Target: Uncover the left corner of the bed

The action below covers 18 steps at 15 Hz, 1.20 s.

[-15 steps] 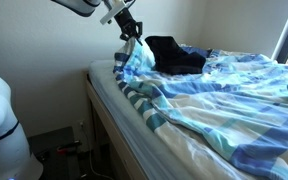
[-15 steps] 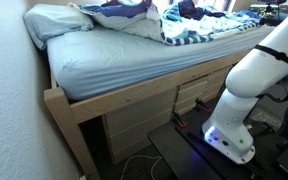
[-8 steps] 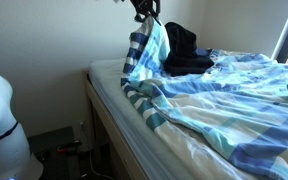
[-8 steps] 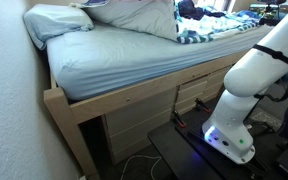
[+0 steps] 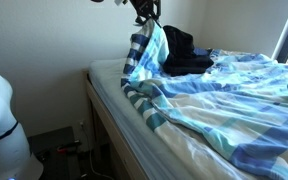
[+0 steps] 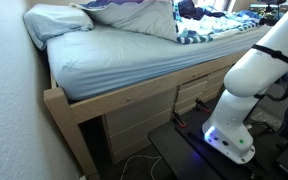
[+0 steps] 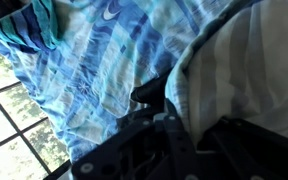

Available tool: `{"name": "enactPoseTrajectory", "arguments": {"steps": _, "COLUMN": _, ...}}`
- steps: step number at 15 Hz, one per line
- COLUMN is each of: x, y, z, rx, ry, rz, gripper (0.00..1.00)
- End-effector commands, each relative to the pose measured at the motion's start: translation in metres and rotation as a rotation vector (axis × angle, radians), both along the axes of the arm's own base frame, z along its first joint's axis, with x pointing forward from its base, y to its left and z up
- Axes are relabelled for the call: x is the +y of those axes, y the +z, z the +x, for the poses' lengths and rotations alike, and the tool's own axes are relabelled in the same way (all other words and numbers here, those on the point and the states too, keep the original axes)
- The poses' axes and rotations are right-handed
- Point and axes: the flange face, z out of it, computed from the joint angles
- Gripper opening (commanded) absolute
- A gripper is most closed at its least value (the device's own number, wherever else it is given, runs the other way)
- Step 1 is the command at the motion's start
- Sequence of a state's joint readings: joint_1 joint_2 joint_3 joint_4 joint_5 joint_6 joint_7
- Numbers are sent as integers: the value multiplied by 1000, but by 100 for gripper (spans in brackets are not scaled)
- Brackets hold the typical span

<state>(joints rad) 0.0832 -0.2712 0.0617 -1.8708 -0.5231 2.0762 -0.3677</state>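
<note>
Against the plain white wall [image 5: 44,30], the gripper [image 5: 146,13], pinching the blue striped fabric blanket [image 5: 142,55], has hoisted it higher, baring the pale-blue sheeted mattress corner [image 6: 94,50] beneath it, so uncovering looks nearly done.

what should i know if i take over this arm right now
Claw: shut on the blue and white striped blanket, holding one edge high above the bed.
Done: the pale blue fitted sheet lies bare beside the pale blue pillow, seen in an exterior view.
Left, likely: carry the blanket further back, toward the black clothing, then release.
</note>
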Motion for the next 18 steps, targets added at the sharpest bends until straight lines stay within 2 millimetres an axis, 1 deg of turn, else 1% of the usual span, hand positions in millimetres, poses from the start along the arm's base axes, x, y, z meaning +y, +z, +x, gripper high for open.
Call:
{"name": "enactPoseTrajectory", "arguments": {"steps": 1, "x": -27, "y": 17, "z": 21, "rx": -85, "ry": -37, "rz": -66, "gripper": 4}}
{"name": "enactPoseTrajectory", "arguments": {"steps": 2, "x": -42, "y": 24, "z": 28, "rx": -123, "ry": -58, "rz": -74, "gripper": 4}}
{"name": "enactPoseTrajectory", "arguments": {"steps": 6, "x": -106, "y": 48, "z": 55, "rx": -182, "ry": -200, "rz": -83, "gripper": 4}}
{"name": "enactPoseTrajectory", "arguments": {"steps": 9, "x": -149, "y": 54, "z": 73, "rx": -241, "ry": -281, "rz": -85, "gripper": 4}}
{"name": "enactPoseTrajectory", "arguments": {"steps": 11, "x": -176, "y": 48, "z": 81, "rx": -281, "ry": -368, "rz": -70, "gripper": 4}}
{"name": "enactPoseTrajectory", "arguments": {"steps": 12, "x": -191, "y": 42, "z": 84, "rx": -295, "ry": -423, "rz": -63, "gripper": 4}}
{"name": "enactPoseTrajectory", "arguments": {"steps": 14, "x": -217, "y": 22, "z": 92, "rx": -302, "ry": -525, "rz": -51, "gripper": 4}}
{"name": "enactPoseTrajectory", "arguments": {"steps": 15, "x": -225, "y": 7, "z": 94, "rx": -290, "ry": -560, "rz": -45, "gripper": 4}}
{"name": "enactPoseTrajectory", "arguments": {"steps": 18, "x": -236, "y": -57, "z": 104, "rx": -227, "ry": -646, "rz": -14, "gripper": 4}}
